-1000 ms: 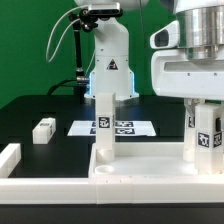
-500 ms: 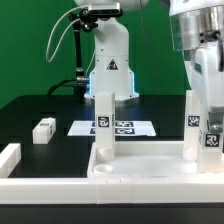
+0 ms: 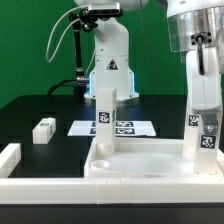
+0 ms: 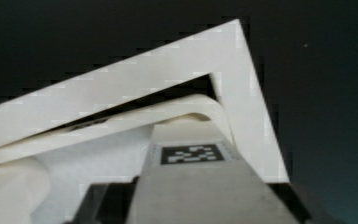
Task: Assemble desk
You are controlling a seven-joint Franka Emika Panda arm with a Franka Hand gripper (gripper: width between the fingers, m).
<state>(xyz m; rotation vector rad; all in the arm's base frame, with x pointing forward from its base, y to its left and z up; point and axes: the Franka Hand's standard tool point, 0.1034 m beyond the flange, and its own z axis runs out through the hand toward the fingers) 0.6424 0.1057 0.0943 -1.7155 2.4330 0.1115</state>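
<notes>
The white tabletop tray (image 3: 140,165) lies at the front with its raised rims up. One white leg (image 3: 105,120) stands upright in its corner on the exterior view's left, tag facing me. My gripper (image 3: 201,98) comes down from above on the exterior view's right, shut on a second upright leg (image 3: 203,135) whose foot sits in the tray's corner on that side. In the wrist view the dark fingers (image 4: 108,205) flank this tagged leg (image 4: 197,160), which points down at the tray's corner (image 4: 229,60). A loose leg (image 3: 43,129) lies on the black table at the left.
The marker board (image 3: 125,128) lies flat behind the tray. The robot base (image 3: 108,60) stands at the back. Low white rails (image 3: 9,156) border the table at the left and front.
The gripper's hand has turned about its vertical axis, from broad side to narrow side. The held leg's tags have shifted with it. The leg's foot stays at the tray's right corner.
</notes>
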